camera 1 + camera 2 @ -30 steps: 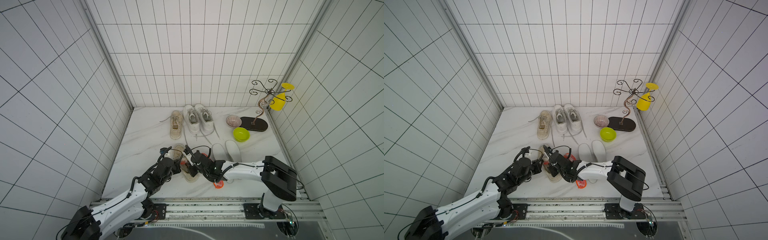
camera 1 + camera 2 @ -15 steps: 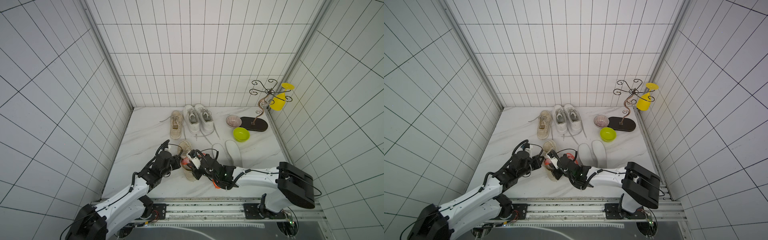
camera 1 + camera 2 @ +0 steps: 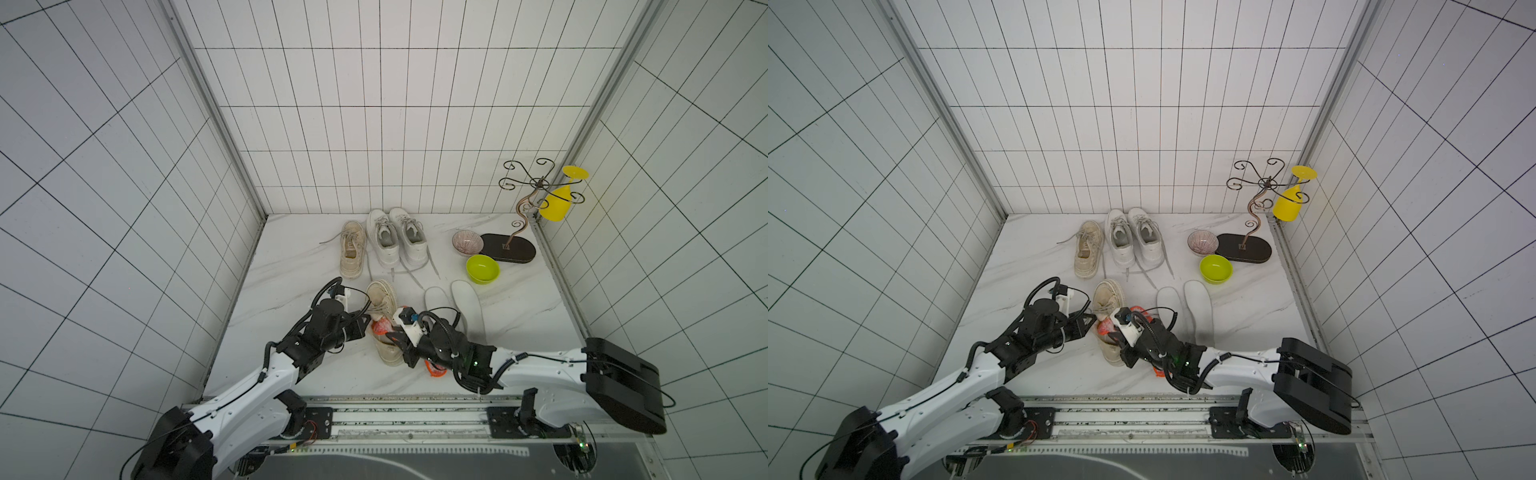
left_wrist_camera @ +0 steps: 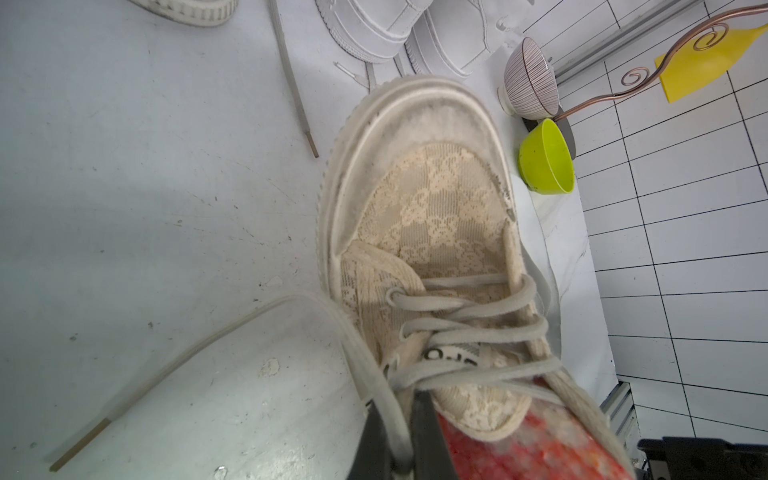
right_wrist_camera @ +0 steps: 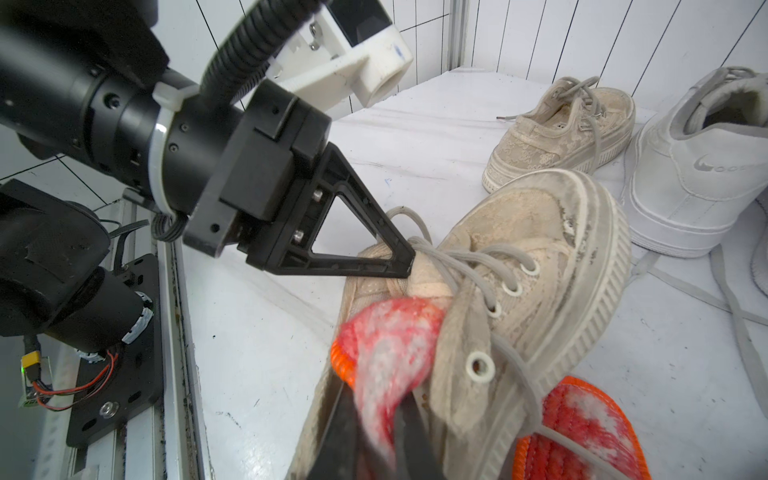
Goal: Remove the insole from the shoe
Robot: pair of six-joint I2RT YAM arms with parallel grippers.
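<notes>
Beige shoe (image 3: 382,305) sits near the front edge of the table (image 3: 291,266). Left gripper (image 5: 409,259) is pinched tight on its laces (image 4: 469,328). Right gripper (image 5: 376,436) is clamped on the red insole (image 5: 390,332), which is half out the heel opening. The tongue tag (image 4: 453,356) is too blurry to read, and the white sneaker (image 5: 702,174) has a small logo with lettering.

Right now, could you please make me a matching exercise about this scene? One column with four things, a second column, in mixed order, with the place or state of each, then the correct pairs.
Things
1. red insole in the near beige shoe
2. lime bowl
3. yellow cup
4. white sneakers

Place or state
A. hanging on the wire stand
B. side by side near the back wall
C. pinched by the right hand
D. on the table beside the striped bowl

Pairs: 1-C, 2-D, 3-A, 4-B
</notes>
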